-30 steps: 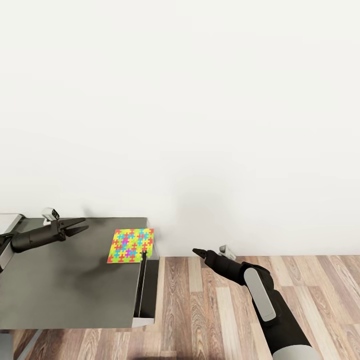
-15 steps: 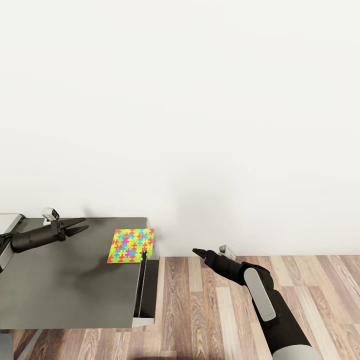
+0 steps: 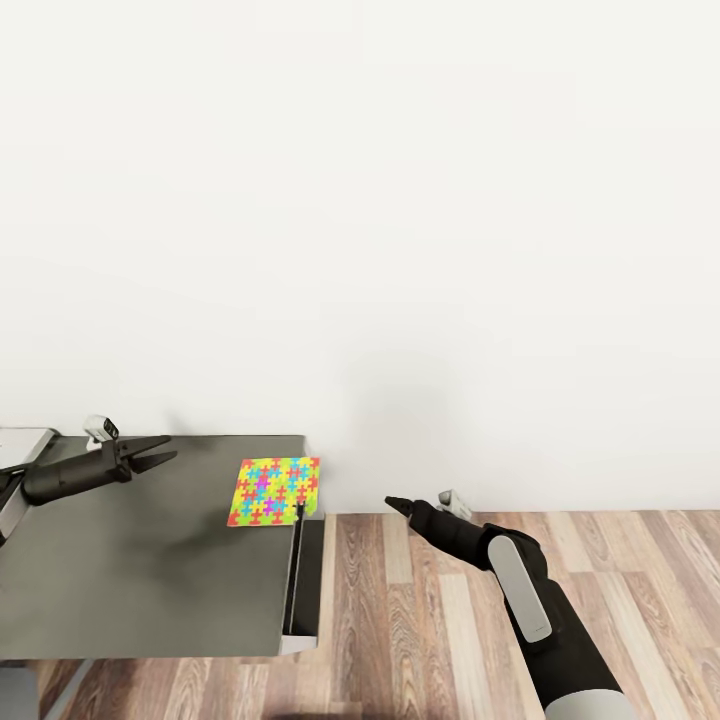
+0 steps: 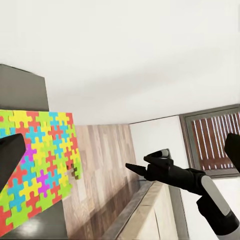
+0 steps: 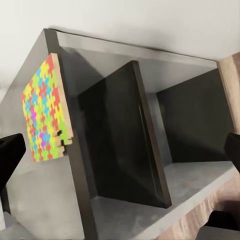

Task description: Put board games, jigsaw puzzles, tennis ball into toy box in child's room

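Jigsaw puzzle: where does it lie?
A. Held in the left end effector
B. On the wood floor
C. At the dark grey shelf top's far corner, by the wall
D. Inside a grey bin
C: the jigsaw puzzle lies flat on the dark grey shelf top, at its far corner by the wall.

The left gripper (image 3: 158, 452) hovers above the shelf (image 3: 150, 560), jaws parted, arm roughly level. The right gripper (image 3: 393, 503) hangs beyond the shelf's end, over the floor, fingertips parted, forearm angled upward.

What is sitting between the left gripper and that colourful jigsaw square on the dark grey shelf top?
Nothing visible: only bare dark grey shelf top lies between the open left gripper and the colourful jigsaw square.
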### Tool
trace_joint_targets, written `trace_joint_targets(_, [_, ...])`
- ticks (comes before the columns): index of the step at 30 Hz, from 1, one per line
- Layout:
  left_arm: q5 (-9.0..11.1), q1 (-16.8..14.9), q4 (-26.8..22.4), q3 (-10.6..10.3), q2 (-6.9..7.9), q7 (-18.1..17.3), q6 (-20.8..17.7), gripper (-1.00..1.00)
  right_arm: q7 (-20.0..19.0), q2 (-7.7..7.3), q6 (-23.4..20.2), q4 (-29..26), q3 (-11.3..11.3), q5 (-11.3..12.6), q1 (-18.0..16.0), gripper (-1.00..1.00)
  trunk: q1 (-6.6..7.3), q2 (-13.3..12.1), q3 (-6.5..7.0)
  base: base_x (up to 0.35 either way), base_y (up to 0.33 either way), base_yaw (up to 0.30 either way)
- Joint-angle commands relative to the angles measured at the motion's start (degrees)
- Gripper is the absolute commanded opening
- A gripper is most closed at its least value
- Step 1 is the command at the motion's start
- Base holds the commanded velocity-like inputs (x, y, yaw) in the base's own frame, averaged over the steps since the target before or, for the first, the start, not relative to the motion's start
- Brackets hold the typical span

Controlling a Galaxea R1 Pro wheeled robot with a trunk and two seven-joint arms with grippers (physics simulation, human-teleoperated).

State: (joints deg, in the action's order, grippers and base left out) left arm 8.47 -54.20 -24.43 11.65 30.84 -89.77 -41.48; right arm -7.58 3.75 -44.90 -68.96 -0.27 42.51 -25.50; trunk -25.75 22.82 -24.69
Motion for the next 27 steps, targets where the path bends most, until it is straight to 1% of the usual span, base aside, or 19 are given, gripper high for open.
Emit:
trace_joint_targets(1, [0.0,0.0,0.0,0.0,0.01,-0.2,-0.6,1.0,-0.2,0.03,-0.3,0.0,-0.1,-0.2,0.0,1.0,-0.03,0.1,-0.09,0.0,0.096,0.0])
trace_joint_targets(23, [0.0,0.0,0.0,0.0,0.0,-0.2,-0.6,1.0,-0.2,0.03,-0.2,0.0,-0.1,-0.3,0.0,1.0,-0.03,0.1,-0.09,0.0,0.01,0.0])
trace_joint_targets(27, [0.0,0.0,0.0,0.0,-0.03,-0.2,-0.6,1.0,-0.2,0.03,0.5,0.0,0.0,-0.3,0.0,1.0,-0.03,0.1,-0.09,0.0,0.045,0.0])
